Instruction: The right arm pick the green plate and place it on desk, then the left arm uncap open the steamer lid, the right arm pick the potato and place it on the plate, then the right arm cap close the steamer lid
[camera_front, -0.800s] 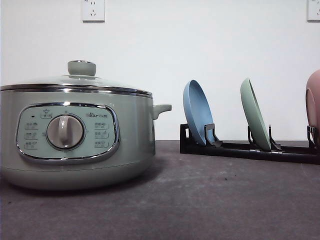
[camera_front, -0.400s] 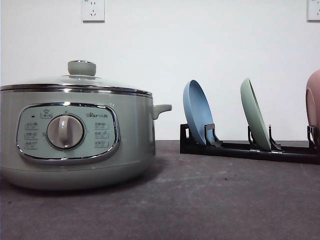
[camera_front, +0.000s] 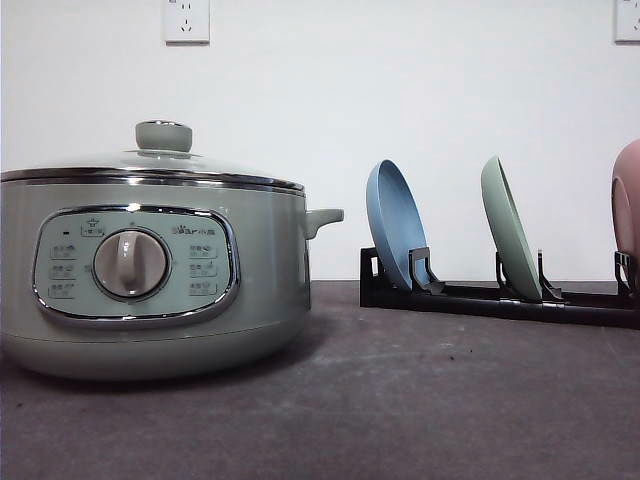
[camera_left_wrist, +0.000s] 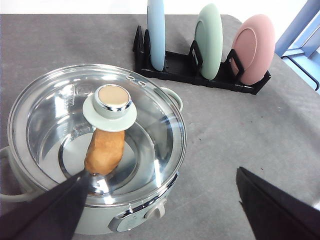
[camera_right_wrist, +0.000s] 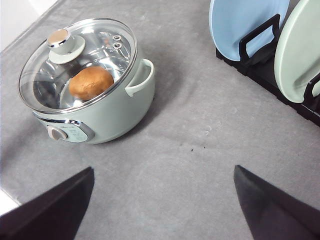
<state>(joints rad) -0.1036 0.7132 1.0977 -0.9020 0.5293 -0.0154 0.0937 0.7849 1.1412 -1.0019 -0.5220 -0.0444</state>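
Both grippers (camera_left_wrist: 160, 200) (camera_right_wrist: 162, 200) raised, jaws wide apart.

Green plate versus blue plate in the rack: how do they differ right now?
Colour: the green plate is pale mint, the blue plate light blue. Slot: the blue plate stands at the end of the black rack nearest the steamer; the green plate sits in the middle, between the blue plate and the pink plate. Shared: both stand on edge, similar in size, untouched by either gripper.

Mint-green plate (camera_front: 510, 228) upright on edge in black rack (camera_front: 480, 298), glass steamer lid (camera_left_wrist: 95, 135) closed on pot, orange-brown potato (camera_right_wrist: 90, 83) inside, grey desk (camera_front: 420, 400) beneath
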